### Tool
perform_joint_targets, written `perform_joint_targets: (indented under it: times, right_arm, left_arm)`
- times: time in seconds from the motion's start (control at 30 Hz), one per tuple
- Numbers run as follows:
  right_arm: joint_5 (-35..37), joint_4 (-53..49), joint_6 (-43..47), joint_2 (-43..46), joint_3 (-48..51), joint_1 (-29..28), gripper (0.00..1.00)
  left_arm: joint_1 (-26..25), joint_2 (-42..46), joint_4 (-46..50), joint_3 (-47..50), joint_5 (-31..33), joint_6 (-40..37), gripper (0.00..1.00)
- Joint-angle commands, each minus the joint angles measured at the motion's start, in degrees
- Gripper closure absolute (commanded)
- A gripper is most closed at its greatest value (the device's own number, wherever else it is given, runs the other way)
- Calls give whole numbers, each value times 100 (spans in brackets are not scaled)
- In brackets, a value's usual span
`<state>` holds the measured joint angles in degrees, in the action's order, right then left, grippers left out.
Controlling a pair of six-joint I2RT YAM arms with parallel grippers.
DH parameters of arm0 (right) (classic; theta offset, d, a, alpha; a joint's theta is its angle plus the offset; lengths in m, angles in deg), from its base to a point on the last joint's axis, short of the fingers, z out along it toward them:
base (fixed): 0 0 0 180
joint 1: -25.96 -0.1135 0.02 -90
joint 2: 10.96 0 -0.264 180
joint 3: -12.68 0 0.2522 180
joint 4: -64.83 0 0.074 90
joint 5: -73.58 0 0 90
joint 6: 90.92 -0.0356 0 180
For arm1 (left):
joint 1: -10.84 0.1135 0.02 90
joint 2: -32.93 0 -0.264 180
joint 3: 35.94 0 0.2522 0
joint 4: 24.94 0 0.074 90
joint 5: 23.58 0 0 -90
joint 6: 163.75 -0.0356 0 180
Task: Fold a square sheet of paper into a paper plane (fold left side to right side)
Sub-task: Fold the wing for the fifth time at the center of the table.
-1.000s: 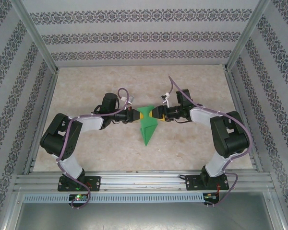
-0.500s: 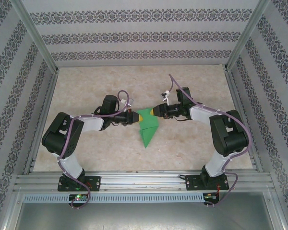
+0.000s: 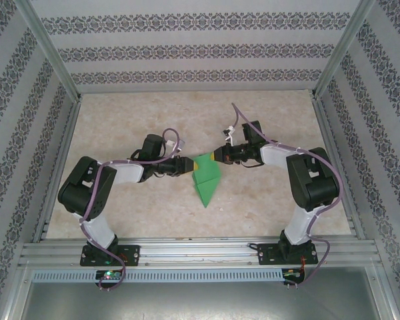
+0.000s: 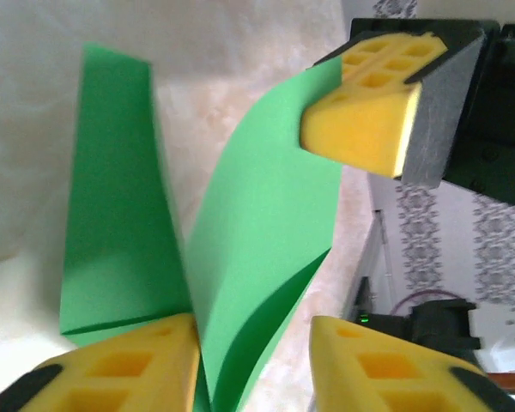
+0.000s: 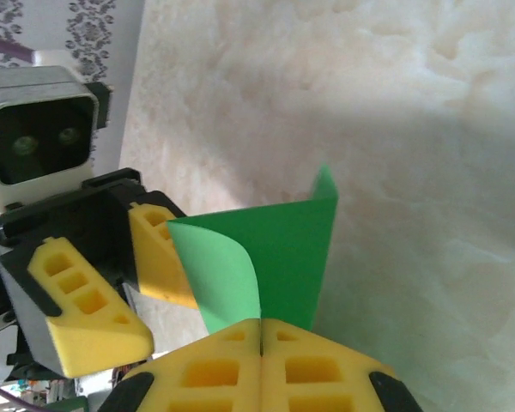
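The green sheet of paper (image 3: 205,181) lies mid-table, folded into a wedge that points toward the arms. My right gripper (image 3: 215,156) is shut on its far right corner; in the right wrist view the pads (image 5: 262,324) meet on the paper (image 5: 296,249), which curls upward. My left gripper (image 3: 189,165) is at the paper's far left corner and stands open. In the left wrist view its jaws (image 4: 253,326) are apart, with a raised flap of paper (image 4: 266,232) beside the left finger (image 4: 120,365). The right gripper's fingers (image 4: 360,129) pinch the flap's far end.
The beige table (image 3: 140,120) is walled by patterned panels, with metal rails (image 3: 187,253) along the near edge. Both arm bases stand there. The two grippers are nearly tip to tip over the paper's far end.
The right gripper has shut on the paper's far right corner. The left gripper, shut before, has opened. The paper's far end has come down a little and shifted slightly.
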<state>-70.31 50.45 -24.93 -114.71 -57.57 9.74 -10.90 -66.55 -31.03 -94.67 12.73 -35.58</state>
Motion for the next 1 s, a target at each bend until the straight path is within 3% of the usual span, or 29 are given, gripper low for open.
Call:
perform_joint_targets:
  times: [0.0,0.17,0.37,0.67,0.97]
  right_arm:
    - [327,-369,47,-119,-203,29,100]
    - [925,-974,-158,-78,-365,47,100]
    - [1279,-1354,-1216,18,-377,118,100]
    - [1390,-1478,-1892,164,-363,120,100]
    - [1443,-1505,-2051,136,-406,93,100]
  left_arm:
    - [98,507,1067,-59,671,-811,49]
    - [-39,1189,2478,-342,1654,-1658,48]
    - [-1281,1365,4307,-1256,3257,-2633,49]
    - [-3020,443,5171,-2359,4903,-2744,48]
    - [-3478,-662,5580,-3050,5668,-2542,46]
